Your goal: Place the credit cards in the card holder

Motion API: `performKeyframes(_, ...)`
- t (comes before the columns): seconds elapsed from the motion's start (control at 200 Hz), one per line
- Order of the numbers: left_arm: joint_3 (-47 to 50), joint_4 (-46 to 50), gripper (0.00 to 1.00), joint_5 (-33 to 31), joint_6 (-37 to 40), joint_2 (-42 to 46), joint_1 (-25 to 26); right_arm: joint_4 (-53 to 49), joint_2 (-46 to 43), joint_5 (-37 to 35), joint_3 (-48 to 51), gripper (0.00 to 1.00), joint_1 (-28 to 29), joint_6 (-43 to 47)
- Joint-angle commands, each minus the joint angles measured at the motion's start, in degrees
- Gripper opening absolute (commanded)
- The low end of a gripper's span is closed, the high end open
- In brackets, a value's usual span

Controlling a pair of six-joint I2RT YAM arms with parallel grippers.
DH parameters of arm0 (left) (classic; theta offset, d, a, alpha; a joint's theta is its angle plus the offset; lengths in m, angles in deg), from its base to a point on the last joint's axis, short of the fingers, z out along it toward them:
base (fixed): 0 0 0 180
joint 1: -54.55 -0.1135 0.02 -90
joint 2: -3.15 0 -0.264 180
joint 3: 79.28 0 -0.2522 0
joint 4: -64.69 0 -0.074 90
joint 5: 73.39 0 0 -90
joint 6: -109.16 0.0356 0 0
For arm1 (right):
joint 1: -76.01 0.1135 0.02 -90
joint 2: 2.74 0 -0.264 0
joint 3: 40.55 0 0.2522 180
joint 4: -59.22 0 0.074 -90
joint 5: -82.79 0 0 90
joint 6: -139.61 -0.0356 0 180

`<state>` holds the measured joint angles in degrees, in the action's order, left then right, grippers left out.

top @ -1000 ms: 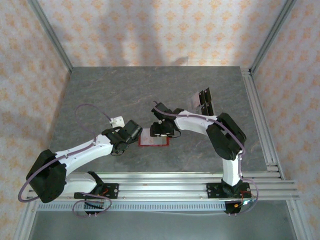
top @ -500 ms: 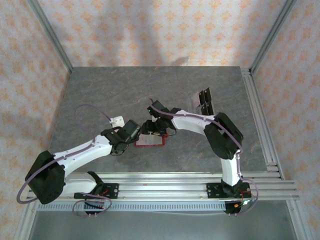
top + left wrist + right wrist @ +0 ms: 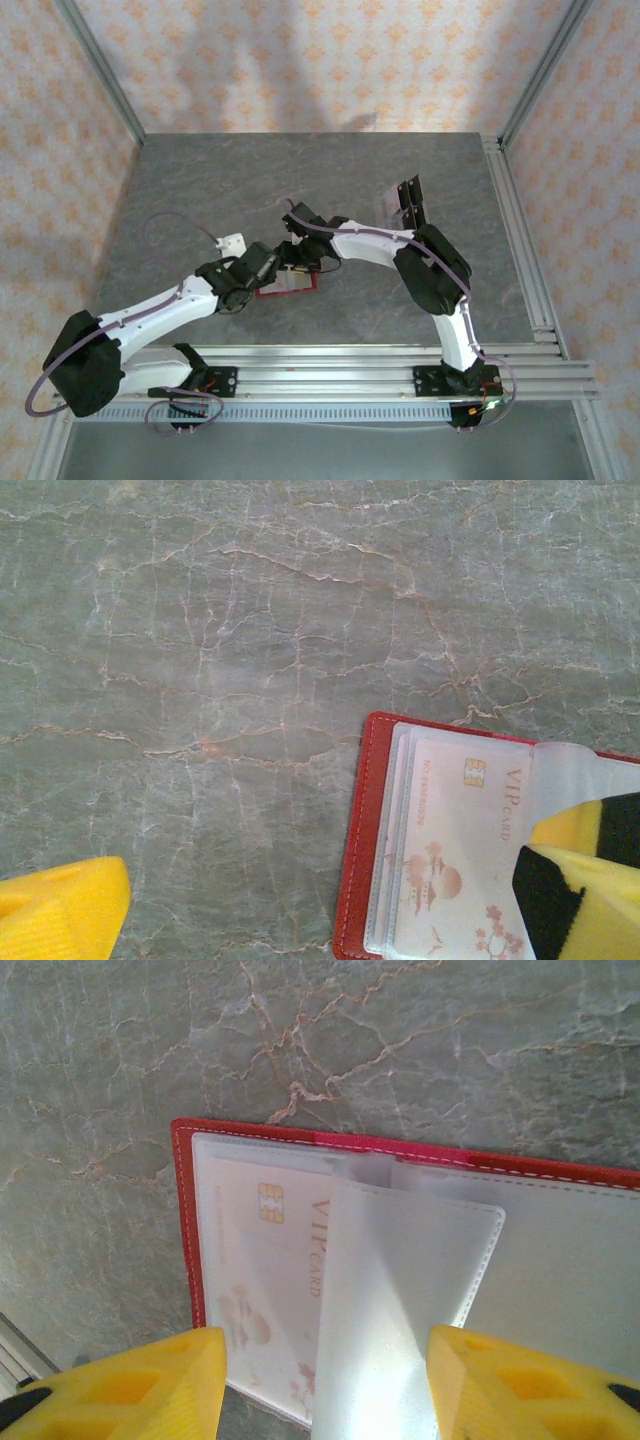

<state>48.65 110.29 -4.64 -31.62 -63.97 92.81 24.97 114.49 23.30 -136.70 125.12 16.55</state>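
The card holder (image 3: 285,283) lies open on the table, red-edged with clear sleeves. A pale pink VIP card (image 3: 262,1260) sits in its left sleeve (image 3: 455,845). My right gripper (image 3: 325,1390) hangs open over the holder (image 3: 184,1220), and a clear sleeve leaf (image 3: 400,1290) stands up between its yellow fingers without being pinched. My left gripper (image 3: 320,910) is wide open at the holder's left edge (image 3: 358,850); its right finger (image 3: 590,880) overlaps the holder, its left finger (image 3: 60,915) is over bare table. More credit cards (image 3: 402,198) lie at the back right.
The grey marbled table (image 3: 200,190) has metal rails along its right side (image 3: 520,240) and its near edge (image 3: 330,360). Patterned walls (image 3: 300,60) close off the back and sides. In the top view, both grippers (image 3: 268,270) (image 3: 297,260) crowd the holder.
The right gripper and the card holder have shifted left on the table. The right gripper has swung left over the holder. Neither gripper's opening has changed.
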Motion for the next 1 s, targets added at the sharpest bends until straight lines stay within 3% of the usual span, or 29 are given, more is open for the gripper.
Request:
performKeyframes(0.0,3.10,-2.18,1.00,1.19,2.45,2.49,0.49,1.21,0.11,0.43,-1.42,0.55,0.31,-1.16)
performKeyframes(0.31,12.71,-12.45,1.00,8.29,4.76,11.91,0.74,2.42,0.15,0.70,-1.23,0.55,0.38,-2.34)
performKeyframes(0.711,12.10,-20.73,1.00,12.46,7.45,4.44,3.37,3.25,0.46,1.23,-0.89,0.55,0.36,-2.81)
performKeyframes(0.996,11.04,-20.87,1.00,8.69,5.03,-1.03,4.33,3.34,0.54,1.40,-0.95,0.55,0.31,-2.96)
